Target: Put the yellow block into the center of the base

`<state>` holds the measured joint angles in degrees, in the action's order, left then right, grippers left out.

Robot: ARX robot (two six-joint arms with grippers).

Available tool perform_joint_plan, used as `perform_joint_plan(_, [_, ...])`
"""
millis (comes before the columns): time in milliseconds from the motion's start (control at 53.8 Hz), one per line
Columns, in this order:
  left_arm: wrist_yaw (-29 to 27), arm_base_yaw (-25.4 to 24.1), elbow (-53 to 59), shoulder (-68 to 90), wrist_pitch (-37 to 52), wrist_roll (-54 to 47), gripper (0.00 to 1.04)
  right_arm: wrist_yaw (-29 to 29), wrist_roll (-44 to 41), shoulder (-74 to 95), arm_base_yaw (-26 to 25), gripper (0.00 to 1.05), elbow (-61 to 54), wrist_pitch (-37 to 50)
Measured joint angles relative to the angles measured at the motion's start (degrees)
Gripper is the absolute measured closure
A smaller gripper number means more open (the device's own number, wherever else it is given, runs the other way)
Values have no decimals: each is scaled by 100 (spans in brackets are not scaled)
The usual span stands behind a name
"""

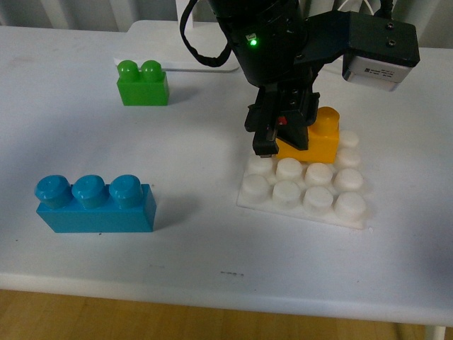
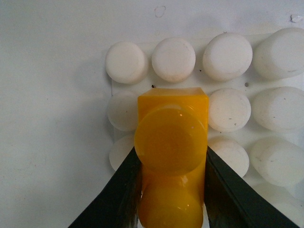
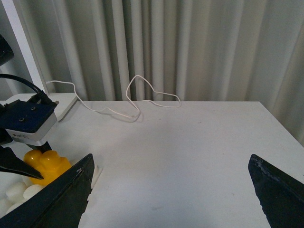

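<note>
Yellow block [image 1: 323,142] on white base [image 1: 316,199]

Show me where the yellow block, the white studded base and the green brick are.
yellow block [image 1: 320,144]: front view, on its front face.
base [image 1: 317,200]: front view, on a front-row stud.
green brick [image 1: 144,91]: front view, on its front face.

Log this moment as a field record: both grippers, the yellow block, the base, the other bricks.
left gripper: shut on the yellow block
right gripper: open, holds nothing
yellow block: upright over the studs of the base; whether seated, cannot tell
base: flat on the table
other bricks: green brick and blue brick, apart on the table, away from the base
</note>
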<state>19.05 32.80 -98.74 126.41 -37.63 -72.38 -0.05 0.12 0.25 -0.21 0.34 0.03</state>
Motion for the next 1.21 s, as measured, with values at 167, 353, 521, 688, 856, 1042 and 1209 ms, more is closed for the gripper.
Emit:
perform_joint_plan(167, [-101,20,33,17,37,-83,73,2,0,-2,0,9,0,0])
perform_joint_plan(353, [-227,55,87,66,72,-153,73,2,0,-2,0,9,0,0])
perform_joint_plan(521, [-354,109,127,101,149,-201,73,0,0,-2,0,9,0,0])
perform_joint_plan(688, [-455,151,144,136,199,-229,73,2,0,0,0,9,0,0])
perform_joint_plan(856, [-437,155,157,142,243,-229,73,0,0,0,0,9,0,0])
perform_joint_plan(1042, [-424,157,168,111,284,-203,67,2,0,0,0,9,0,0])
perform_joint_plan(1209, [-479,173,238,66,426,-216,43,0,0,0,0,9,0,0])
